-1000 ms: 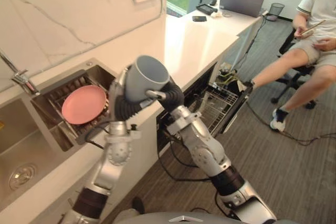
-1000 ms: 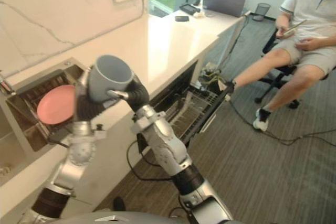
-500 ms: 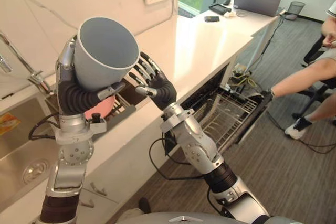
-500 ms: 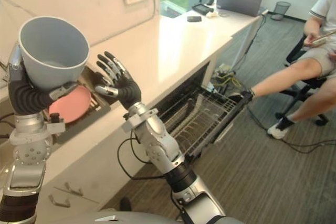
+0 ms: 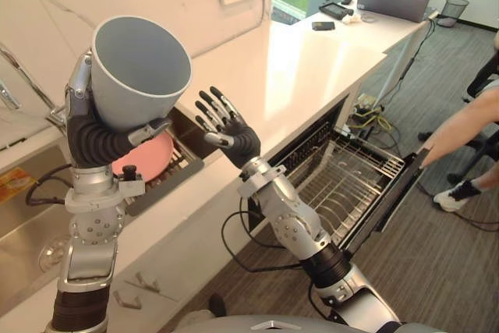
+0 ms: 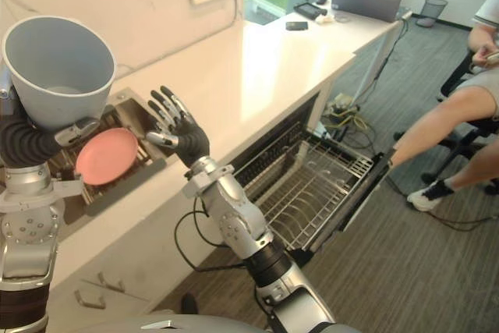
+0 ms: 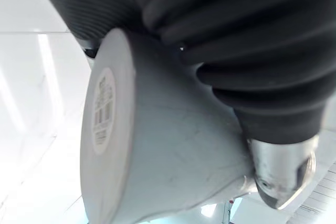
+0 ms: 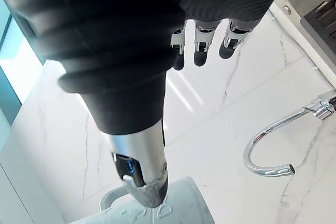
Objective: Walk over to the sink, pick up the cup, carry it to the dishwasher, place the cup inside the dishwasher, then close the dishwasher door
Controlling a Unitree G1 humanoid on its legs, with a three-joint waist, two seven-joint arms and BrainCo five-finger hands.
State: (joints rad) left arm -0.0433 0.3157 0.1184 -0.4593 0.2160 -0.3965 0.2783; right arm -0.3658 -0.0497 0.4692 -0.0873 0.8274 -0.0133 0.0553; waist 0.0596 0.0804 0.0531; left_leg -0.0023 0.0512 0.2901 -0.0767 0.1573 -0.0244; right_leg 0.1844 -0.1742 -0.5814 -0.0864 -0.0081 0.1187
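The left robot hand (image 5: 93, 142) is clamped round the grey cup (image 5: 139, 76), raised high by the sink (image 5: 22, 232). The right robot hand (image 5: 236, 138), fingers spread and empty, hovers just right of it. Pickup looks done; carrying to the open dishwasher (image 5: 355, 185) on the right, placing and closing remain.

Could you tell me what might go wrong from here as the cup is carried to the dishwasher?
1. The left robot hand holds the cup high and tilted, and the open right robot hand beside it gives no support. A slip could drop it onto the counter.
2. A person's leg reaches the edge of the open dishwasher door. Approaching the rack or closing the door might strike it.
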